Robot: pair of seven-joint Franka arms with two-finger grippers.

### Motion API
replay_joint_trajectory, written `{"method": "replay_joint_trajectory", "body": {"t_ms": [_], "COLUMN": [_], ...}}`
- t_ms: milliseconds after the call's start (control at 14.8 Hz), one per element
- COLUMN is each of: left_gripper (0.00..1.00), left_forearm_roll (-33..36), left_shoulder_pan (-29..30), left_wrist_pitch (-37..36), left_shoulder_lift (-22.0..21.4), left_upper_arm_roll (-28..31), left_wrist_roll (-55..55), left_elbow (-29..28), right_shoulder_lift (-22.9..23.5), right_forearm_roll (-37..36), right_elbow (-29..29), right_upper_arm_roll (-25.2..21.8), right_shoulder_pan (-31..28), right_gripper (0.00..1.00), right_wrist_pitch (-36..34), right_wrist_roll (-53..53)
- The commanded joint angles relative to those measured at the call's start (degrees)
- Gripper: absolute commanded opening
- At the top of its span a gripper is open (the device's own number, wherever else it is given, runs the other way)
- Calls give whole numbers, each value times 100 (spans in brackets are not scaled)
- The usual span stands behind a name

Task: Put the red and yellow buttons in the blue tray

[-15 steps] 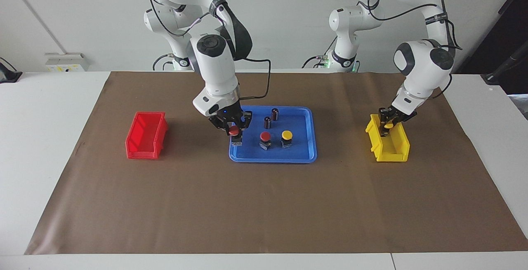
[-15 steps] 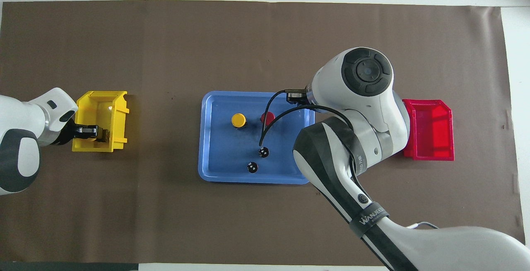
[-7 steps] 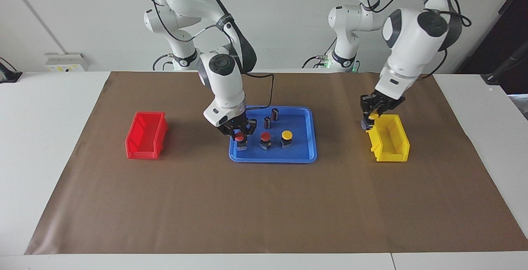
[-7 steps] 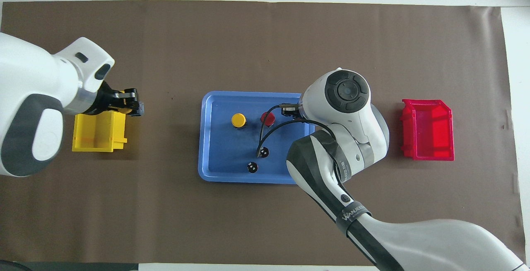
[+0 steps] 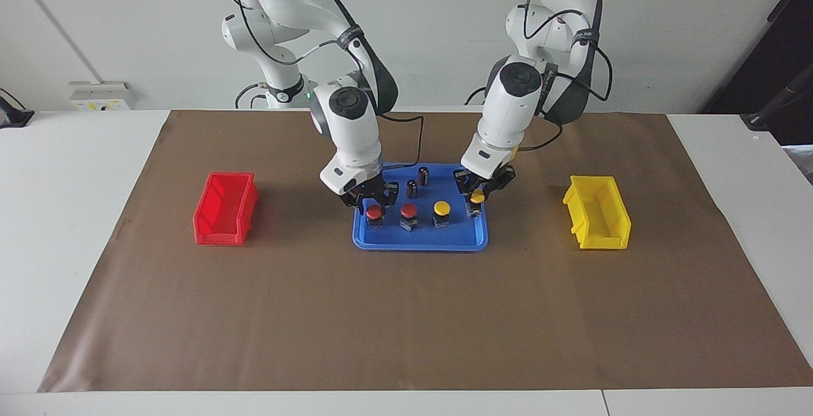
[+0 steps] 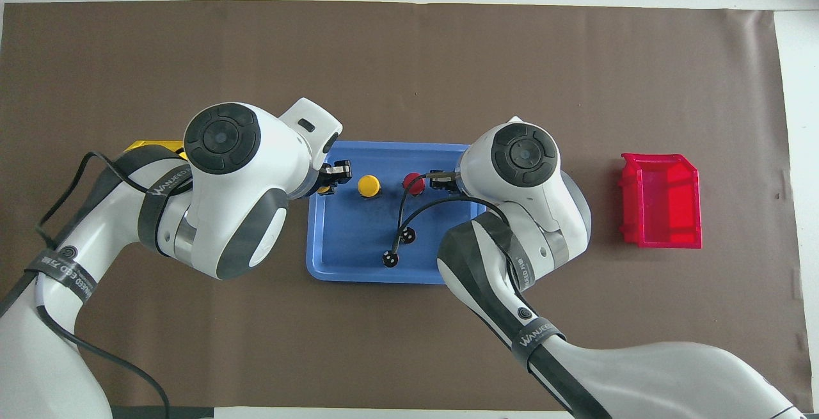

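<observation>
Red bin (image 5: 223, 208): on the brown mat toward the right arm's end of the counter, well apart from the tray.
Right gripper (image 5: 371, 199): just above the red button (image 5: 374, 212) at the tray's end nearest the right arm; fingers (image 5: 389, 195) spread to either side of the cap, and whether they touch it I cannot tell.
Blue tray (image 5: 420, 242): mid-counter, between the two bins.
Second red button (image 5: 408, 211): upright in the tray, beside the first.
Yellow button (image 5: 441, 208): upright in the tray, next in the same row.
Two dark cylinders (image 5: 417, 183): in the tray, nearer the robots than the row of buttons.
Left gripper (image 5: 478, 195): over the tray's end nearest the left arm; fingers (image 5: 467, 182) pinching a second yellow button (image 5: 476, 198) by its cap, body hanging well clear of the tray floor.
Yellow bin (image 5: 597, 220): toward the left arm's end of the counter, well apart from the tray.
</observation>
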Motion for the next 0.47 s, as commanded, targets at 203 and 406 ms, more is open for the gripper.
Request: {"method": "replay_joint_trajectory", "body": {"t_ms": [203,406], "left_gripper": [8,77], "left_forearm_roll": [-72,-37], "left_shoulder_pan": [-97,-96], "left_wrist_pitch": [207,129], "left_shoulder_lift": [277,269], "left_upper_arm_roll": [107,125], "left_wrist_roll": [-52,-26], "left_elbow": [-84,-120], "right_shoulder_lift": [-321,-787], "right_forearm_roll": [-300,-300], "right_elbow": [1054,1232], "right_upper_arm_roll": [-22,-40], "right_shoulder_pan": [-728,-1133], "right_gripper": [100,100], "right_wrist_pitch": [-1668,-2635], "right_wrist_roll": [-140,-554]}}
